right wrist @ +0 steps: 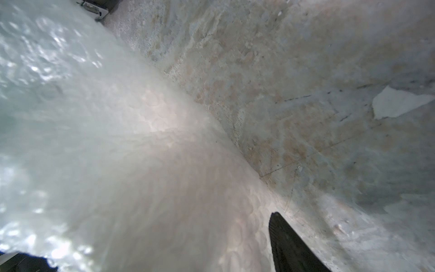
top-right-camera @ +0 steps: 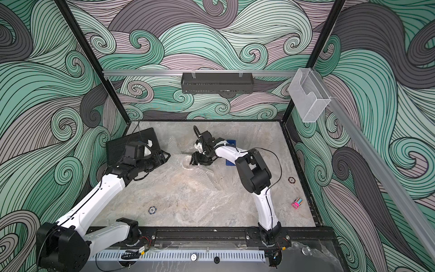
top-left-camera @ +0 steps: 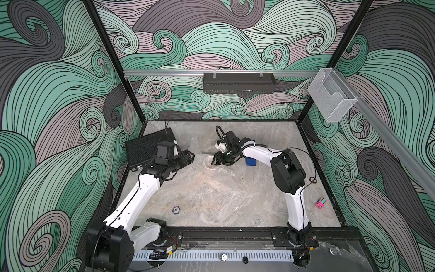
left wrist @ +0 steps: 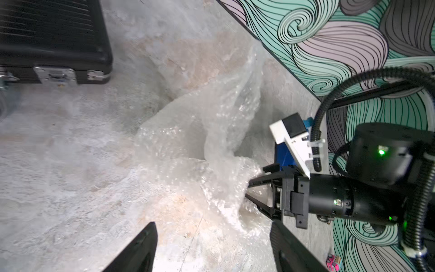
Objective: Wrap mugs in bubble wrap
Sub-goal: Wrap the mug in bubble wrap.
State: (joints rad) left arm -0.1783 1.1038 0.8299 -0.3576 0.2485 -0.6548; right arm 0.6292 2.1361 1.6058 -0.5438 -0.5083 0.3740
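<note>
Bubble wrap (left wrist: 211,146), one crumpled sheet, lies on the table (top-left-camera: 211,200). Of two grippers, right gripper (left wrist: 247,190) pinches its bunched fold; left gripper (left wrist: 213,225) gapes wide, empty. One black case (left wrist: 47,35) stands nearby.

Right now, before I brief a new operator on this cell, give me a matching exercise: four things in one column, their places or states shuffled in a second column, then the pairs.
Things:
1. black case
2. blue chip
3. pink box
4. left tool

Places or states:
A. open, holding nothing
B. near side of the table, by the left arm
C. far left corner
D. by the right edge

Pairs: 1-C, 2-B, 3-D, 4-A
</note>
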